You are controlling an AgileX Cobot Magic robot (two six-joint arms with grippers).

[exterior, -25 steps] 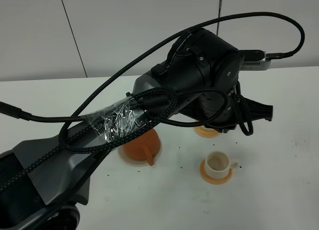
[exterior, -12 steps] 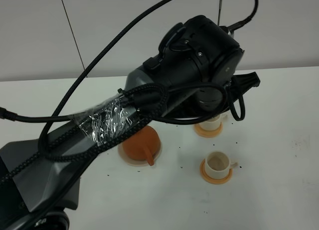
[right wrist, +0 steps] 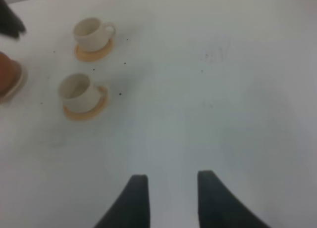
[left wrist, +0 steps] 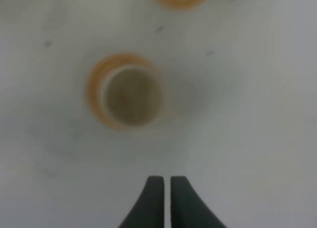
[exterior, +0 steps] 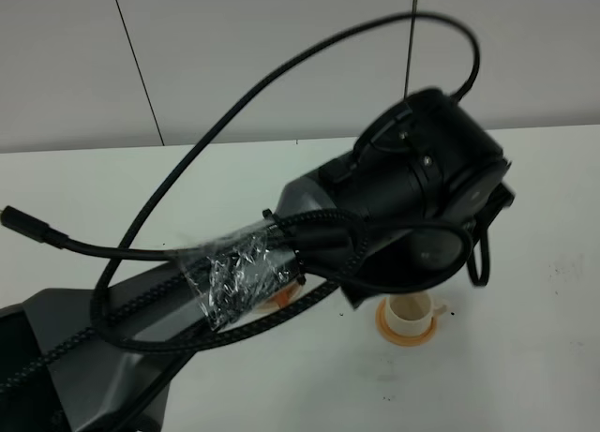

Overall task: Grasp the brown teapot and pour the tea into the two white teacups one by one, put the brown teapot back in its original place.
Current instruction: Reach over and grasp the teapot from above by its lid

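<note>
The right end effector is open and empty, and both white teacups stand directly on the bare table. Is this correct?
No. The right wrist view shows the white teacups on orange coasters; the right end effector is open and empty.

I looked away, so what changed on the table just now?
The left arm swung its wrist from above the far cup toward the near cup, now hiding the teapot from the high camera. Its hand holds nothing. The near cup stayed on its coaster.
</note>
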